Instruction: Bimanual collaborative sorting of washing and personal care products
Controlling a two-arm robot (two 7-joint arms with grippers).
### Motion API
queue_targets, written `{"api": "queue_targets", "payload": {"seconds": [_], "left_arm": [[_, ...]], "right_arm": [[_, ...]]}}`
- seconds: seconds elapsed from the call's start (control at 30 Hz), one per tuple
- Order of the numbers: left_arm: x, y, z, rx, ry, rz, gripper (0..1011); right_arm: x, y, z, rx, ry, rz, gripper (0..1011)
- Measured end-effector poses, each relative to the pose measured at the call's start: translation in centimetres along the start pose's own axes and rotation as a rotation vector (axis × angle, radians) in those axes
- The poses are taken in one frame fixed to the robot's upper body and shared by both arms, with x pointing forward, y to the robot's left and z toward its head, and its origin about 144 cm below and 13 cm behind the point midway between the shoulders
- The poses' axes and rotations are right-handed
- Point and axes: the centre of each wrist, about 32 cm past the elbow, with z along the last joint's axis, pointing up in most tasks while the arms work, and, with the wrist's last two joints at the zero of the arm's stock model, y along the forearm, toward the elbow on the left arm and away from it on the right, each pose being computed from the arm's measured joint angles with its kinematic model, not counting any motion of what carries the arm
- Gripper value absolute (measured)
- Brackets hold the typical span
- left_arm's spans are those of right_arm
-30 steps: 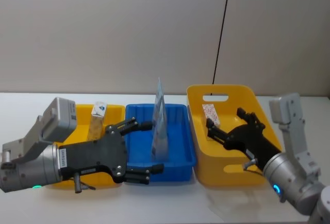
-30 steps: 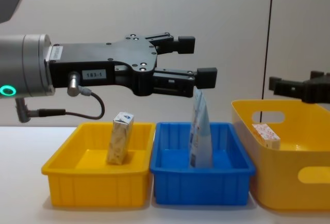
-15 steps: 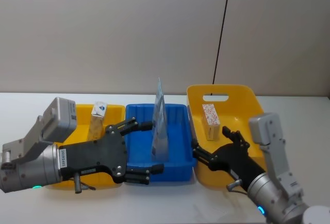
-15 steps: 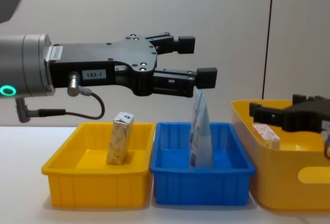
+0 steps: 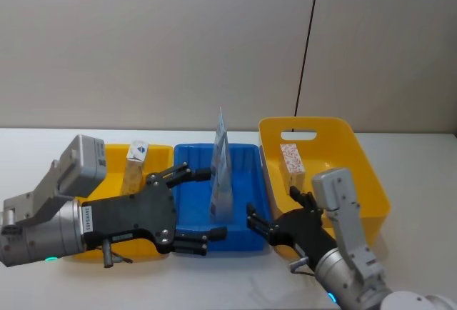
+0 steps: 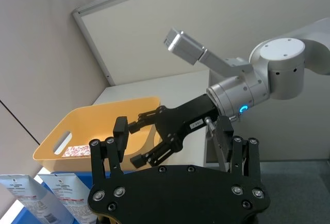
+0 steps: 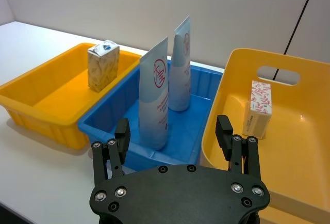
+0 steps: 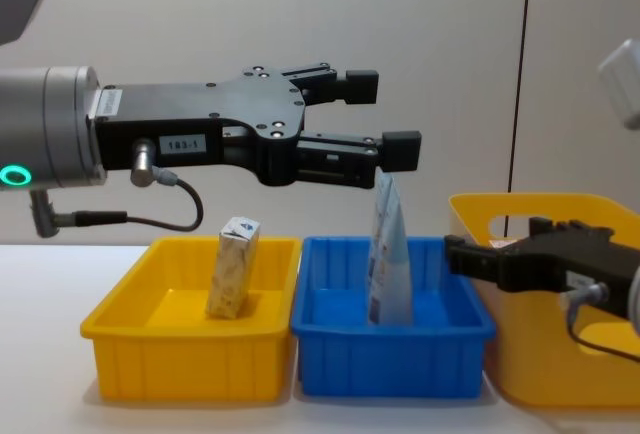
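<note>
Pale-blue pouch upright in blue bin; right gripper jaws spread, empty, just right of bin; left gripper spread above it; approach level, avoid tipping.

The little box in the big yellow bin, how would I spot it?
Find the tall yellow bin with a handle slot, rightmost of three. The white box stands alone against its left wall. Its red-orange leaf print distinguishes it from the cream carton and pale-blue pouches.
</note>
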Motion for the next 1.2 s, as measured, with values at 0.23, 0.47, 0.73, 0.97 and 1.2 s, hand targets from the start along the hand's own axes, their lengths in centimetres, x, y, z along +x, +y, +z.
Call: {"api": "queue_targets", "payload": {"seconds": [0.23, 0.47, 0.73, 0.97, 1.2], "left_arm": [[0.0, 0.0, 0.0, 0.0, 0.0, 0.0, 1001], [0.0, 0.0, 0.0, 0.0, 0.0, 0.0, 1001], [0.0, 0.0, 0.0, 0.0, 0.0, 0.0, 1001], [0.0, 0.0, 0.0, 0.0, 0.0, 0.0, 1001], [0.0, 0.0, 0.0, 0.0, 0.0, 0.0, 1001]], "right_arm": [[-0.7, 1.2, -0.3, -0.009, -0.006, -0.004, 1004], [-1.0, 2.6, -0.5, -0.012, -0.016, -0.007, 1004], [-0.9, 4.2, -0.5, -0.01, -0.033, 0.003, 1004], [-0.6, 5.6, -0.4, -0.008, -0.051, 0.019, 1003], [-0.3, 7.0, -0.3, -0.01, -0.071, 0.036, 1004]]}}
